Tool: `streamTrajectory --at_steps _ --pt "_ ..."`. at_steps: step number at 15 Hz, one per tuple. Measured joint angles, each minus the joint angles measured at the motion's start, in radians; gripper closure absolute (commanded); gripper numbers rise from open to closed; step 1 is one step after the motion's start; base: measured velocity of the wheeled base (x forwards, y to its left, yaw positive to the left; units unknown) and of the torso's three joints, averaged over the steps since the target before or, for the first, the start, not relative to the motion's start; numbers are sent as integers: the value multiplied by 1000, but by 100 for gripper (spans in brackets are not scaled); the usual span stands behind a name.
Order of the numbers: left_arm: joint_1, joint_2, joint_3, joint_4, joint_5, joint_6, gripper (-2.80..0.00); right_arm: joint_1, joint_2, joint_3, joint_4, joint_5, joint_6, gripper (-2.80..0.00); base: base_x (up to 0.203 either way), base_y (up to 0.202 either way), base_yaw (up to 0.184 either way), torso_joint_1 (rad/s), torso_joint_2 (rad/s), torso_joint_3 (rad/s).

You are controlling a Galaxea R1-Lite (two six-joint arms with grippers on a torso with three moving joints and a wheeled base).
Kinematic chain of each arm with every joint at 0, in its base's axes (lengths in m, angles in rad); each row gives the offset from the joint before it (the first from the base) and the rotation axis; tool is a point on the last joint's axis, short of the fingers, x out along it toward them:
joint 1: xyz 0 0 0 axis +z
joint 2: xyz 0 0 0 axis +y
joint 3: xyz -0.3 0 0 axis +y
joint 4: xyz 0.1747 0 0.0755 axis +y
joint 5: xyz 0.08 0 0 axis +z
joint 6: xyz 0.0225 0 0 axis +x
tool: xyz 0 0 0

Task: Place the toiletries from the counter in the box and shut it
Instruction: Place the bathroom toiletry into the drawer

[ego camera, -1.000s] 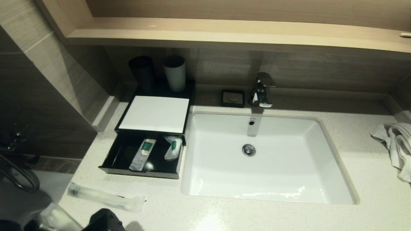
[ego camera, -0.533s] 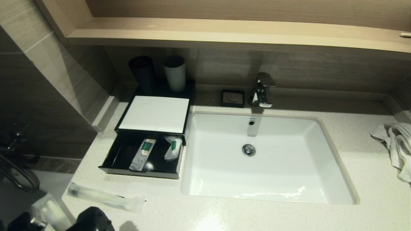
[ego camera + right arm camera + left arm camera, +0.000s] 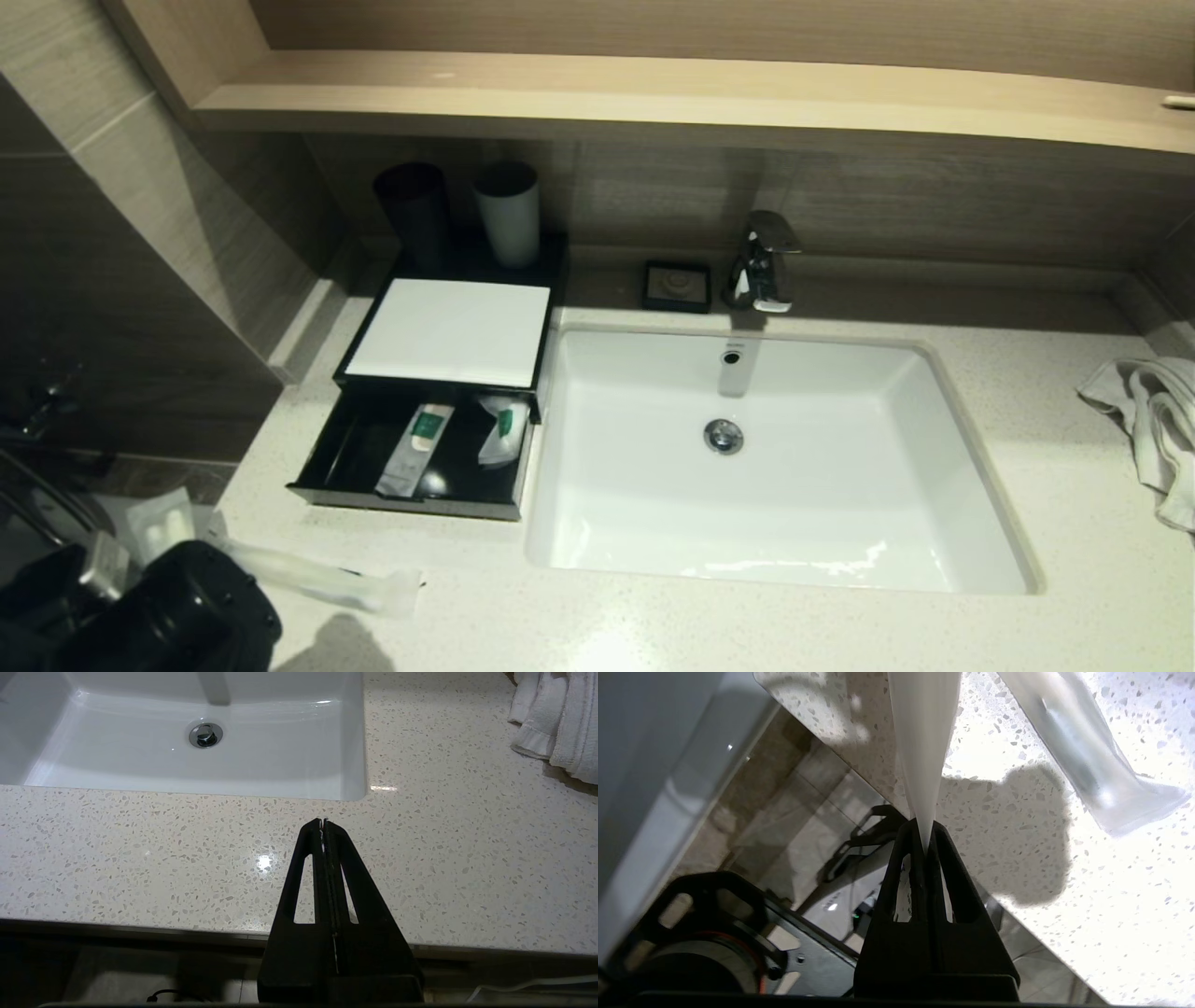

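Left wrist view shows the left gripper (image 3: 926,847) pinching a thin white packet (image 3: 924,742) by its very edge at the counter's front-left corner; that slick plastic could slip free. A clear wrapped toothbrush (image 3: 308,579) lies beside it on the speckled stone counter (image 3: 747,625), before the open black box (image 3: 415,448). Right gripper (image 3: 323,823), jaws together and empty, waits at the front edge.

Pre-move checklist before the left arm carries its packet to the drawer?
1. Left gripper shut on white packet: ok.
2. Black box's drawer open: ok.
3. Free floor space in drawer, left of the two sachets: ok.
4. Long wrapped item still on counter: not ok, one more trip.
5. Right gripper shut, over the counter's front edge by the sink, out of the path: ok.
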Motion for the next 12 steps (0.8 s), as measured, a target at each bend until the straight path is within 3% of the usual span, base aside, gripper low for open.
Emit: streamTrajectory --at_steps 6,12 --pt "48 -54 -59 50 -27 337 0 0 0 0 0 -1 0 0 0 0 0 0 0 0" --pt "53 -116 -89 50 -121 586 0 0 0 0 0 0 0 0 0 0 0 0 0 0"
